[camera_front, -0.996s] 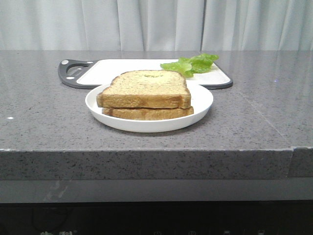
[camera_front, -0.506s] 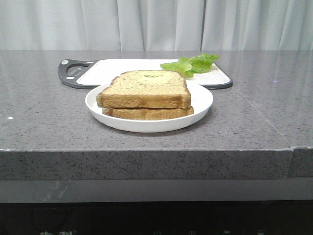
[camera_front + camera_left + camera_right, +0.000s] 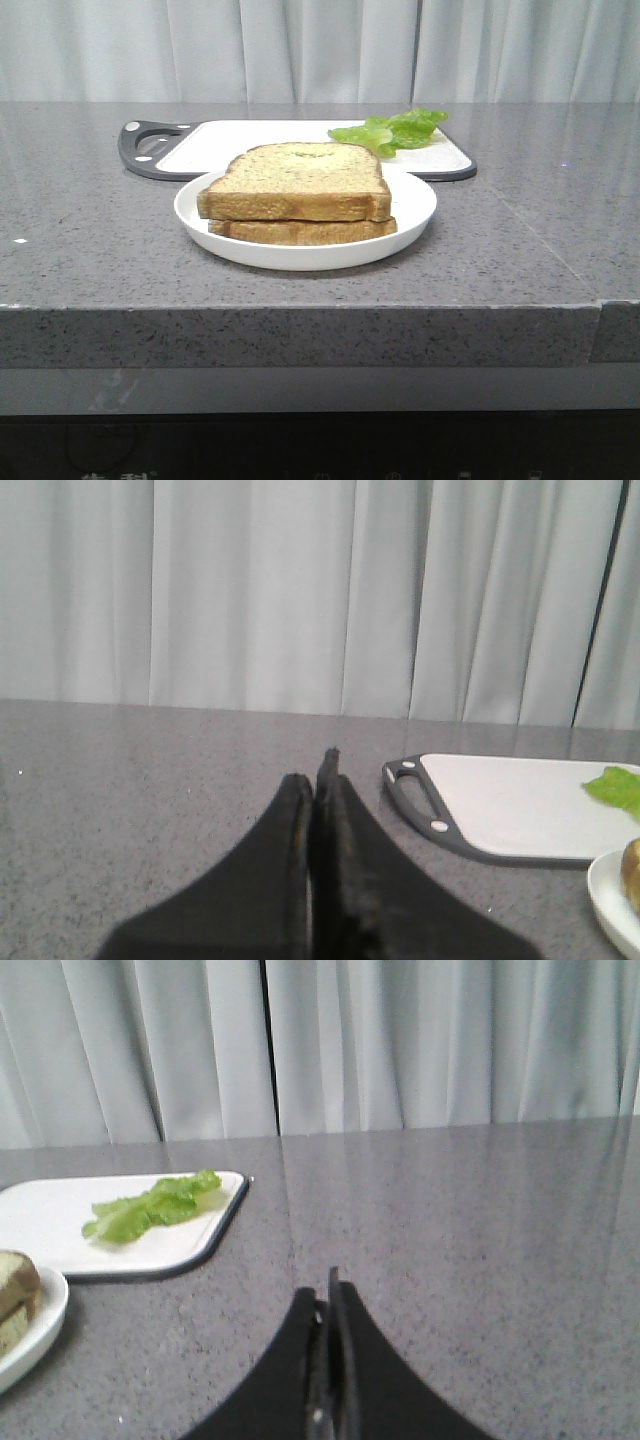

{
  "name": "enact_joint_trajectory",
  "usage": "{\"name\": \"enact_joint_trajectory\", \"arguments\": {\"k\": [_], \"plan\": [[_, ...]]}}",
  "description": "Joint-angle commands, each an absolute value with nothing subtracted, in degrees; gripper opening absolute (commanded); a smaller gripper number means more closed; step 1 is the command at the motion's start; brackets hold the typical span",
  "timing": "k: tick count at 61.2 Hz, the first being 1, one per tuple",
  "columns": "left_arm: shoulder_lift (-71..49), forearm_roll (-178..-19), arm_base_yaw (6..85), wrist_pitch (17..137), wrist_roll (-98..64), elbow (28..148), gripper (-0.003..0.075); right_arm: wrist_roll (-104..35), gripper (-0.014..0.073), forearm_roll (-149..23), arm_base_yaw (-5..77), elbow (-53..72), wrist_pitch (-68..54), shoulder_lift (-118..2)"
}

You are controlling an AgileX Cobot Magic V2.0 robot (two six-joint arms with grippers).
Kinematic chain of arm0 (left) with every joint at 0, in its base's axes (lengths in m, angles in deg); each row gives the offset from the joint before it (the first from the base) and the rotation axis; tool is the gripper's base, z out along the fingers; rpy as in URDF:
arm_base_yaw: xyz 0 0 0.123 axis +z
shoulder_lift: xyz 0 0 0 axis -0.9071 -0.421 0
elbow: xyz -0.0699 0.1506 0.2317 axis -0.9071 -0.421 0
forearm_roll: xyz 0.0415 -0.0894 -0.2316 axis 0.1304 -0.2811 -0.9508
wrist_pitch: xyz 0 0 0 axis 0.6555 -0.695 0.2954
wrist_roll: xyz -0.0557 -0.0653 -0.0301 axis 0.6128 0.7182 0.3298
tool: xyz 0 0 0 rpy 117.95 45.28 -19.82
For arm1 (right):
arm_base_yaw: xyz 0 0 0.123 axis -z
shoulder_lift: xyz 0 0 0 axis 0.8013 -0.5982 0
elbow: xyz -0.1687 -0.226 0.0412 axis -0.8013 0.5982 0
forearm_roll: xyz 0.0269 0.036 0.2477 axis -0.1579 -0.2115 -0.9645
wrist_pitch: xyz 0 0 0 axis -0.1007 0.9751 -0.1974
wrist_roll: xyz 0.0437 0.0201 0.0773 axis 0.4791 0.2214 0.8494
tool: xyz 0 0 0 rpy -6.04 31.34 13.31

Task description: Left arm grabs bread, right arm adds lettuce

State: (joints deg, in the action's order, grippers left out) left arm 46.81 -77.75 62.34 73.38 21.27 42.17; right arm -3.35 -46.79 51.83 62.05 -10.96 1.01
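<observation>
The bread (image 3: pixel 297 180), a thick toast slice with a pale speckled face, lies on top of a thinner slice (image 3: pixel 300 231) on a white plate (image 3: pixel 415 210) in the front view. The lettuce (image 3: pixel 392 131) lies on the right end of a white cutting board (image 3: pixel 250 134); it also shows in the right wrist view (image 3: pixel 150 1206). My left gripper (image 3: pixel 315 775) is shut and empty over the counter, left of the board. My right gripper (image 3: pixel 325 1295) is shut and empty over the counter, right of the board. Neither arm shows in the front view.
The cutting board has a dark grey rim and handle (image 3: pixel 415 788) at its left end. The plate's edge shows in both wrist views (image 3: pixel 612 890) (image 3: pixel 35 1335). Grey speckled counter (image 3: pixel 520 230) with a front edge; pale curtains behind.
</observation>
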Motion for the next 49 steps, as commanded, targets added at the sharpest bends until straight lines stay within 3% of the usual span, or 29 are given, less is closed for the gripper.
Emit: {"name": "enact_joint_trajectory", "arguments": {"k": [1,25,49], "plan": [[44.7,-78.7,61.9,75.2,21.2,50.0,-0.0020,-3.4,-0.0116,-46.2,52.1,55.2,-11.0,1.9],[25.9,-78.7,61.9,95.8,21.2,72.8,-0.0020,-3.5,-0.0116,-46.0,52.1,35.2,3.6,-11.6],[14.1,-80.4,61.9,99.8,21.2,74.4,-0.0020,-3.4,-0.0116,-46.0,52.1,32.9,12.5,-23.5]]}}
